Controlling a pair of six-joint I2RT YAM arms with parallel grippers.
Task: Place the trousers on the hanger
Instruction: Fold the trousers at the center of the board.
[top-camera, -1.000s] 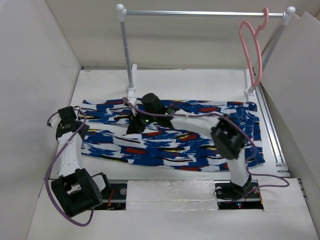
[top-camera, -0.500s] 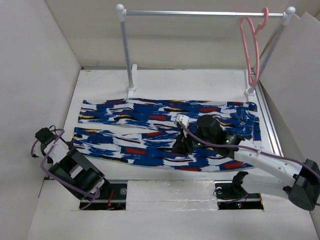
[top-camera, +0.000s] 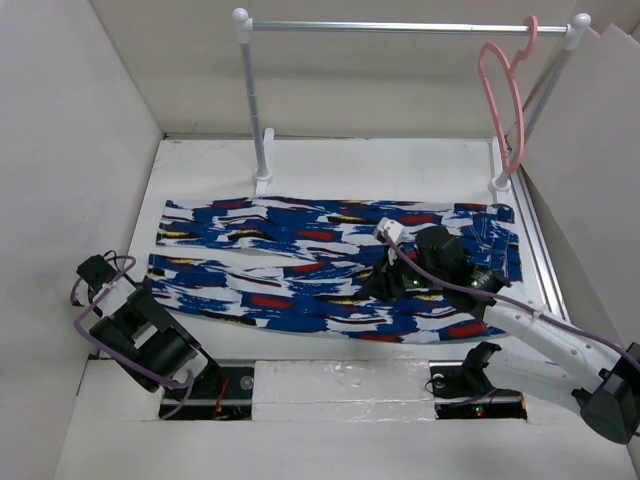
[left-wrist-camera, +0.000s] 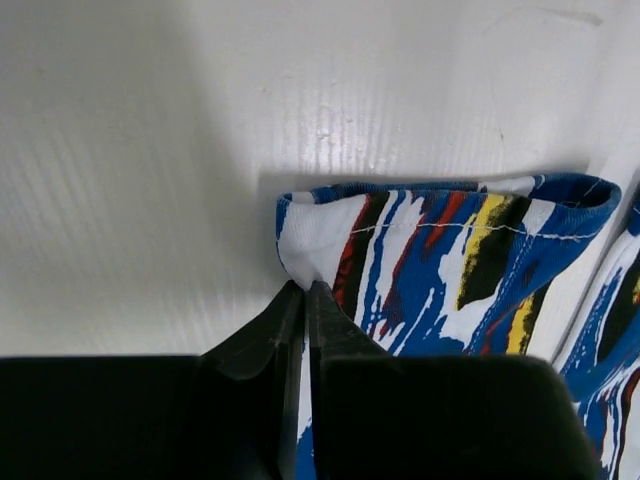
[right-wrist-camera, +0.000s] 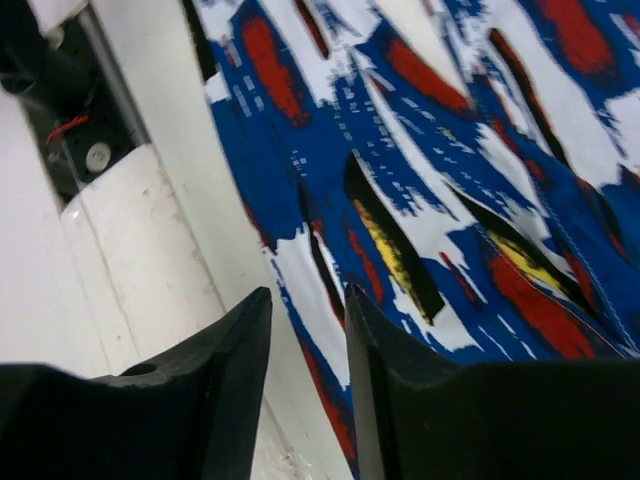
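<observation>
The trousers (top-camera: 300, 265) lie flat on the white table, both legs pointing left. The pink hanger (top-camera: 505, 100) hangs from the right end of the rail, far from both grippers. My left gripper (left-wrist-camera: 304, 285) is at the far left (top-camera: 97, 270); its jaws are closed on the corner of the near leg's hem (left-wrist-camera: 440, 250), with fabric showing between them. My right gripper (right-wrist-camera: 305, 295) is open a little and empty. It hovers over the near leg of the trousers (right-wrist-camera: 450, 150), right of their middle (top-camera: 375, 288).
A silver rail (top-camera: 400, 27) on white posts (top-camera: 258, 120) stands at the back. White walls close in the left, back and right sides. A metal track (top-camera: 545, 260) runs along the table's right edge. The arm bases sit in a slot (top-camera: 340, 380) at the front.
A second ago both grippers were above the trousers near the left and middle. The left gripper came down at the far left; the right gripper moved right, then slightly further right.
</observation>
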